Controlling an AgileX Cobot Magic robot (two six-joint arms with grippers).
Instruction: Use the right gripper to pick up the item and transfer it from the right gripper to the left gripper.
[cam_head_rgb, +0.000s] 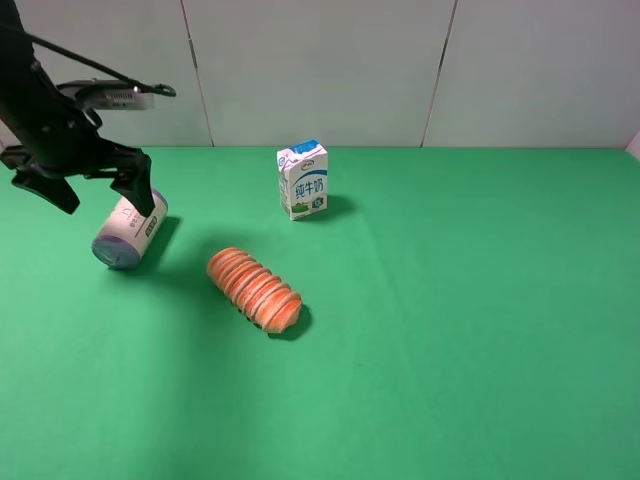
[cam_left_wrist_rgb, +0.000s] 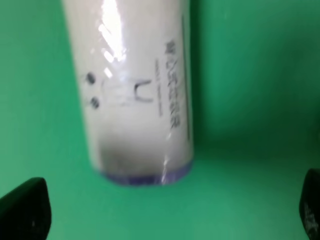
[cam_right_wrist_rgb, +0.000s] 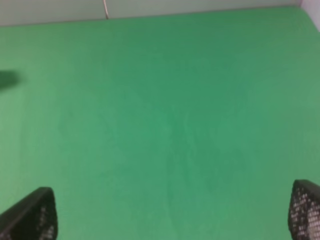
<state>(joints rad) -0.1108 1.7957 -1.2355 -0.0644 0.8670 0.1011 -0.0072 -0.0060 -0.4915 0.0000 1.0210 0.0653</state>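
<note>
The item (cam_head_rgb: 130, 232), a cream roll with purple ends and a small printed label, lies on its side on the green table at the left. My left gripper (cam_head_rgb: 95, 190) hovers just over its far end, open, with one finger (cam_head_rgb: 140, 190) overlapping the roll in the exterior view. The left wrist view shows the item (cam_left_wrist_rgb: 135, 95) beyond the spread fingertips (cam_left_wrist_rgb: 25, 210), and nothing lies between them. My right gripper (cam_right_wrist_rgb: 172, 212) shows only in its own wrist view, open over bare green cloth, with the item out of that view.
A blue-white milk carton (cam_head_rgb: 303, 180) stands upright at the back centre. An orange ridged bread loaf (cam_head_rgb: 255, 289) lies diagonally in the middle, right of the roll. A white panelled wall (cam_head_rgb: 320, 60) closes off the back of the table.
</note>
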